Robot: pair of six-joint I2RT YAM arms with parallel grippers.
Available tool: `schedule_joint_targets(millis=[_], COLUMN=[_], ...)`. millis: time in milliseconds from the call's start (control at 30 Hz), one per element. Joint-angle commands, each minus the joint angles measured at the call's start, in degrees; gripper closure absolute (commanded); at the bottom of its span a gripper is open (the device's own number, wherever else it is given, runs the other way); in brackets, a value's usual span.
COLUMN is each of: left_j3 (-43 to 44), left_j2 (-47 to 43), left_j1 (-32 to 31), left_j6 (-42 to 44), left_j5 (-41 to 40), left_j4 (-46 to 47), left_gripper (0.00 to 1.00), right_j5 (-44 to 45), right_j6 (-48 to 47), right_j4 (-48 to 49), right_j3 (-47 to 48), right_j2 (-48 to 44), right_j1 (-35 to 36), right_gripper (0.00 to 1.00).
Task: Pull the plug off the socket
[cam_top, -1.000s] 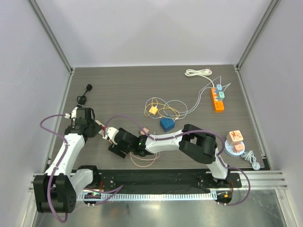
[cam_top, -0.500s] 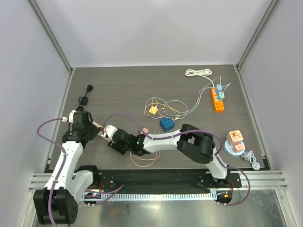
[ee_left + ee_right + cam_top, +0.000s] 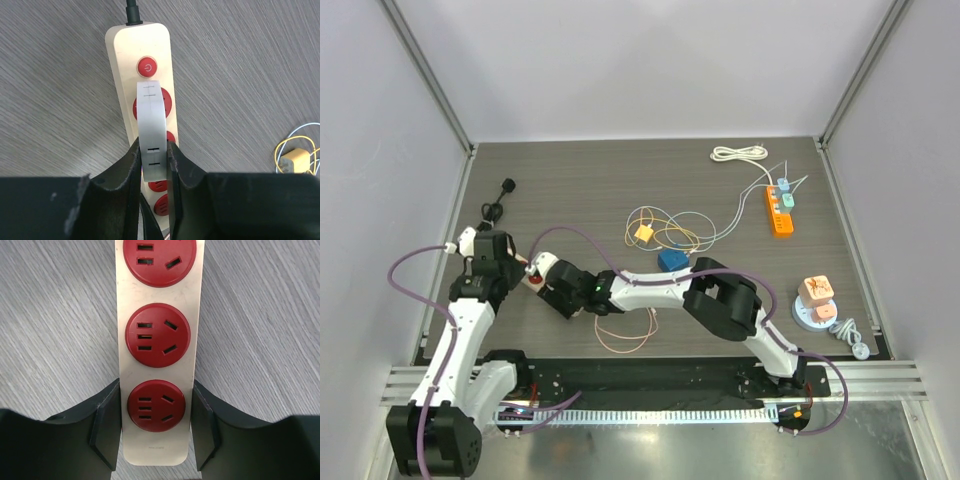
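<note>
At the table's left, from above, the left gripper and right gripper flanked the strip. Left wrist: fingers pinched the white plug — apparently seated in a red socket. Right wrist: fingers clamped the strip's end, bracing it. The pull was in hand — next, a straight lift off the strip.

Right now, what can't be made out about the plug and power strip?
- Plug pins: left wrist view, the white plug body covers its socket; seated or free, unclear.
- Power strip far end: right wrist view, cut off by top edge; no plug visible.
- Top view: left tool and right tool cover the strip; plug too small.
</note>
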Motion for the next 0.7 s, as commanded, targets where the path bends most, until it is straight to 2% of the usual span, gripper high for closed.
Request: schedule_joint_targets(millis=[0, 67, 100, 200, 300, 333, 400, 667], left_j3=[2.47, 0.90, 0.28, -0.43, 1.41, 1.93, 3.17, 0.53], left_j2=[-0.89, -0.54, 0.16, 0.87, -1.41, -2.90, -4.14, -7.48], left_j1=[-3.35, -3.27, -3.27, -3.00, -3.18, -3.26, -3.27, -3.27], left_j6=[1.21, 0.34, -0.19, -2.21, -0.82, -0.20, 0.94, -0.46], left_j5=[4.14, 7.20, 13.22, 18.81, 14.01, 8.59, 5.57, 8.98], left_j4=[-4.94, -2.32, -0.74, 3.49, 0.52, -2.10, -4.40, -2.92], left_gripper=[1.00, 1.00, 1.00, 1.00, 1.00, 1.00, 1.00, 1.00], right_j5=[-5.21, -5.56, -5.82, -6.44, -7.05, -8.01, -8.81, -12.68], right_j6=[1.62, 2.06, 2.23, 2.67, 3.11, 3.20, 3.64, 4.96], right_j4=[-2.02, -2.55, -3.51, -3.87, -3.87, -3.96, -3.61, -0.10], right_j3=[-1.31, -0.53, 0.44, 0.80, 0.62, 0.45, 0.27, -1.83], right_j2=[4.94, 5.99, 6.43, 7.14, 7.06, 7.05, 6.88, 5.83], right_j1=[-0.58, -1.02, -1.11, -1.20, -1.55, -1.72, -2.25, -2.78], right_gripper=[0.99, 0.99, 0.99, 0.99, 0.99, 0.99, 0.99, 0.99])
